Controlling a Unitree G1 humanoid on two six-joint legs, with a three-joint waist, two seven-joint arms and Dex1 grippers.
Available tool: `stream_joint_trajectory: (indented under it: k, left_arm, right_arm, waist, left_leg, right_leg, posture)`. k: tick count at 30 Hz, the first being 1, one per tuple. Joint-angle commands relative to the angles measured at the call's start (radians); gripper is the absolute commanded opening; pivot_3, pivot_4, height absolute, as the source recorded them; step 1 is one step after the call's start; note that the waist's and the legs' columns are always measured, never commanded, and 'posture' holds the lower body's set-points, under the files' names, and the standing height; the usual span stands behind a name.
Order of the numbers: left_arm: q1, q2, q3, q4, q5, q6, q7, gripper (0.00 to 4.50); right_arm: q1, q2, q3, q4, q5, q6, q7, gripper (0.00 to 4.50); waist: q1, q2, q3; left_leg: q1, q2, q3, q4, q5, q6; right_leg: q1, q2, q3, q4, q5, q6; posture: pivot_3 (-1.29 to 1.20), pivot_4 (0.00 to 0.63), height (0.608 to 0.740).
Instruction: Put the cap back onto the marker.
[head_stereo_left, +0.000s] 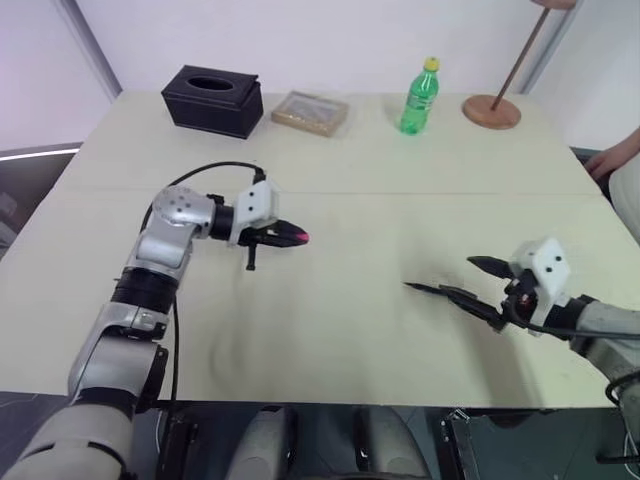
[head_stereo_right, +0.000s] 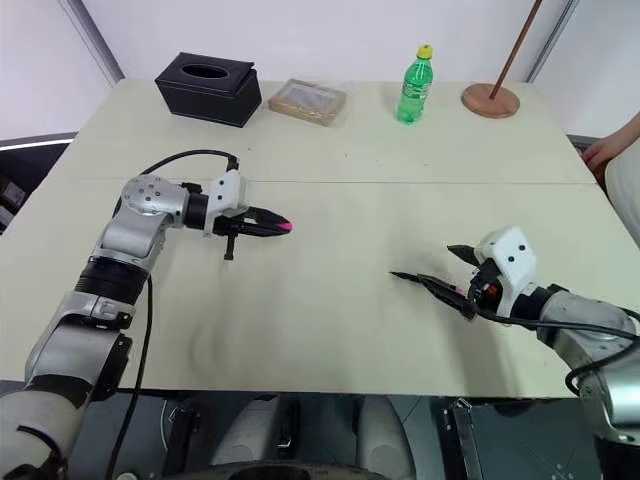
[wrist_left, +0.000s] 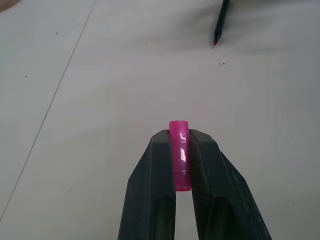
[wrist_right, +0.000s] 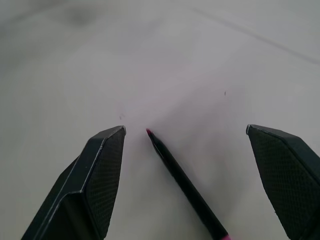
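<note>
**Cap in hand, marker still on the worktop**

The cap (wrist_left: 179, 155) is pinched between the two black fingers of the left gripper (head_stereo_left: 283, 236), clamped tight on it with the pink end poking out past the tips; in the left eye view it sits left of centre, lifted clear of the worktop (head_stereo_left: 350, 180). That half of the job looks done. The marker (wrist_right: 185, 185) is not yet picked up, as far as I can judge: it lies on the worktop at the lower right of the left eye view, its bare pink tip pointing toward the middle of the frame, and the right gripper (head_stereo_left: 480, 280) has its fingers spread wide on either side of it, neither one touching it in the right wrist view (the shaft runs up between them, closer to one finger than the other).

What remains, by my reading, is closing on the marker, lifting it, bringing tip and cap into line and pushing them together. Cap and marker are well apart now, with bare worktop between them.
</note>
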Motion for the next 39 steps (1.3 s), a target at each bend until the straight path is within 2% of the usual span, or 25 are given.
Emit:
stream_joint_trajectory:
  k: [1, 9, 19, 30, 33, 39]
  left_arm:
    - [0.012, 0.024, 0.026, -0.061, -0.028, 0.015, 0.010, 0.02]
    - [0.062, 0.075, 0.035, -0.162, -0.044, 0.051, 0.032, 0.02]
    - [0.134, 0.139, 0.054, -0.316, -0.117, 0.163, 0.035, 0.02]
    - [0.149, 0.132, 0.051, -0.362, -0.125, 0.195, 0.082, 0.02]
    - [0.158, 0.133, 0.051, -0.371, -0.128, 0.198, 0.086, 0.00]
    - [0.161, 0.133, 0.048, -0.371, -0.127, 0.195, 0.093, 0.00]
  right_arm:
    - [-0.036, -0.022, 0.045, 0.061, -0.051, -0.084, 0.047, 3.96]
    - [-0.097, -0.041, 0.145, 0.225, -0.140, -0.212, 0.139, 3.96]
    - [-0.127, -0.022, 0.187, 0.359, -0.176, -0.277, 0.180, 3.96]
    - [-0.151, -0.020, 0.203, 0.441, -0.197, -0.309, 0.203, 3.96]
    - [-0.144, -0.019, 0.204, 0.438, -0.197, -0.310, 0.202, 3.05]
    - [-0.131, -0.022, 0.207, 0.428, -0.198, -0.309, 0.204, 0.06]
  waist:
    - [0.000, 0.000, 0.000]
    - [-0.004, 0.000, 0.000]
    - [-0.015, 0.000, 0.000]
    - [-0.015, 0.000, 0.000]
    - [-0.015, 0.000, 0.000]
    - [-0.014, 0.000, 0.000]
  left_leg:
    - [0.000, 0.000, 0.000, 0.000, 0.000, 0.000]
    - [0.000, 0.000, 0.000, 0.000, 0.000, 0.000]
    - [0.000, 0.000, 0.000, 0.000, 0.000, 0.000]
    - [0.001, 0.000, 0.000, 0.000, 0.000, 0.000]
    - [0.001, 0.000, 0.000, 0.000, 0.000, 0.000]
    - [0.001, 0.000, 0.000, 0.000, 0.000, 0.000]
  right_leg:
    - [0.000, 0.000, 0.000, 0.000, 0.000, 0.000]
    - [0.000, 0.000, 0.000, 0.000, 0.000, 0.000]
    - [-0.001, -0.001, 0.000, 0.000, 0.000, 0.000]
    - [0.000, -0.001, 0.000, 0.000, 0.000, 0.000]
    - [0.000, -0.001, 0.000, 0.000, 0.000, 0.000]
    - [0.001, -0.001, 0.000, 0.000, 0.000, 0.000]
  posture:
    - [0.00, 0.150, 0.740]
    - [0.00, 0.150, 0.740]
    - [0.00, 0.150, 0.740]
    - [0.00, 0.150, 0.740]
    - [0.00, 0.150, 0.740]
    - [0.00, 0.150, 0.740]
